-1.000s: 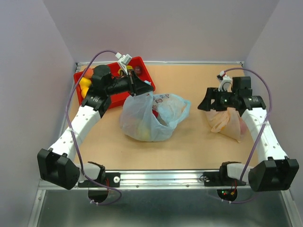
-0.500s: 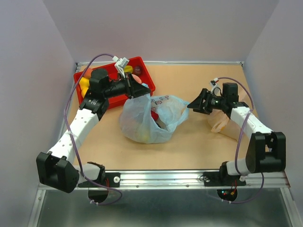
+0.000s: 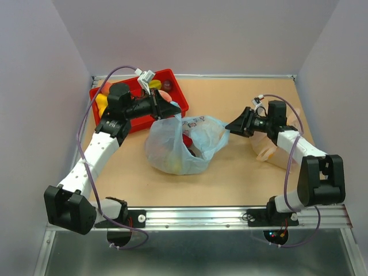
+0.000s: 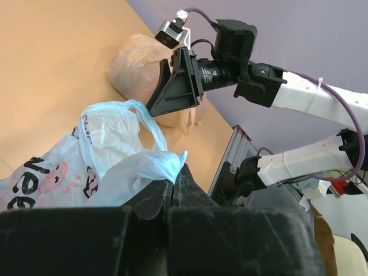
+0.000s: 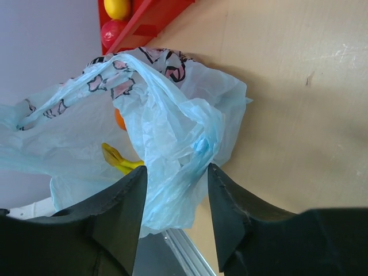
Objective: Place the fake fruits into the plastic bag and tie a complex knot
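Observation:
The light-blue plastic bag point(image 3: 183, 144) lies mid-table with fruits inside: a red piece point(image 3: 187, 140) and a yellow one point(image 3: 174, 164) show through. My left gripper point(image 3: 174, 110) is shut on the bag's left handle point(image 4: 150, 167) and holds it up. My right gripper point(image 3: 230, 126) is open, its jaws either side of the bag's right handle point(image 5: 181, 144). A yellow banana point(image 5: 119, 160) and an orange point(image 5: 118, 120) show in the bag. More fruits point(image 3: 102, 102) sit in the red tray point(image 3: 176, 92). No knot is visible.
A pale orange-beige bag point(image 3: 275, 150) lies at the right under my right arm. The red tray stands at the back left by the wall. A metal rail point(image 3: 201, 215) runs along the near edge.
My right gripper has swung left from above the beige bag to the blue bag's right handle. My left gripper has held the left handle, shifting slightly.

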Controlling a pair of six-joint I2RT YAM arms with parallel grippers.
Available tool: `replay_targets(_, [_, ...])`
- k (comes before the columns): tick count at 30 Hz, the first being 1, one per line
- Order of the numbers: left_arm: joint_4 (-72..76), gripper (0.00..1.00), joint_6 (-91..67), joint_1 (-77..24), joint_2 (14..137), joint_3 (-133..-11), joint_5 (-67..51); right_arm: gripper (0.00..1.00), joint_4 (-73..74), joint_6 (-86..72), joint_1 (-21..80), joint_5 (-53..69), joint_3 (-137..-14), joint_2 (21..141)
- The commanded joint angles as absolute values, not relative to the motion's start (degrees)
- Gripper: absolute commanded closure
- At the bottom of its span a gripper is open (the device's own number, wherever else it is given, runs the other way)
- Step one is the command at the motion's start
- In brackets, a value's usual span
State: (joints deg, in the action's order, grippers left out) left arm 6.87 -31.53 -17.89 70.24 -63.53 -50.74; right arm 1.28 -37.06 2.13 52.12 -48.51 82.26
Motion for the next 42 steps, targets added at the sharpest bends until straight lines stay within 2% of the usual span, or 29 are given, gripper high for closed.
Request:
replay_targets(1, [7.0,1.00,-29.7,-17.4,67.5,-65.2,-51.2,0.46,-2.1,-38.2,2.6,52.6,-49.3,83.8])
replay_targets(5, [6.7,1.00,-28.9,-17.3,67.1,-65.0,-50.9,0.53,-3.1,-38.2,2.9,52.6,-48.7,83.7])
replay_targets(9, [6.0,1.00,-28.1,-17.1,67.1,-64.9,-50.6,0.53,-3.8,-39.9,4.2,52.6,-49.9,85.2])
replay_targets(11, [5.9,1.00,-28.0,-17.1,67.1,-64.8,-50.6,0.59,-4.8,-39.9,4.8,53.0,-50.4,86.4])
replay_targets(12, [5.3,1.00,-27.7,-17.1,67.1,-64.9,-50.5,0.64,-5.3,-40.1,4.9,53.5,-50.8,86.5])
replay_targets(13, [4.8,1.00,-27.0,-17.0,66.9,-65.0,-50.2,0.79,-5.6,-40.2,4.8,54.1,-51.2,86.7])
replay_targets(14, [4.2,1.00,-26.4,-16.5,66.8,-65.6,-49.8,0.86,-5.7,-40.3,4.8,55.0,-51.8,86.8])
replay_targets(17, [1.1,1.00,-23.7,-15.4,67.5,-70.4,-50.3,0.99,-5.7,-42.2,4.7,59.8,-54.7,85.7])
replay_targets(22, [-8.7,1.00,-15.7,-15.2,69.9,-87.9,-47.5,1.00,-5.8,-43.9,0.3,62.3,-65.2,78.7])
replay_targets(27, [-9.3,1.00,-12.0,-15.3,68.8,-100.6,-40.2,1.00,-7.6,-48.7,-10.2,64.2,-82.9,76.2])
replay_targets(31, [-6.4,1.00,-12.7,-15.1,64.1,-96.4,-33.5,1.00,-7.6,-48.7,-11.1,63.8,-84.5,73.7])
replay_targets(35, [-6.7,1.00,-13.6,-15.1,61.4,-81.6,-31.7,1.00,-7.2,-45.3,-11.1,63.7,-75.5,72.5])
replay_targets(37, [-6.6,1.00,-14.5,-15.1,62.0,-78.1,-33.0,1.00,-7.3,-45.3,-11.1,63.4,-70.1,71.5])
replay_targets(39, [-6.4,1.00,-14.8,-15.1,64.4,-78.2,-35.0,1.00,-7.2,-44.7,-10.7,63.2,-69.3,70.8])
replay_targets(42, [-2.8,1.00,-16.3,-15.1,66.4,-85.9,-38.8,1.00,-7.1,-45.1,-10.8,63.3,-76.2,72.2])
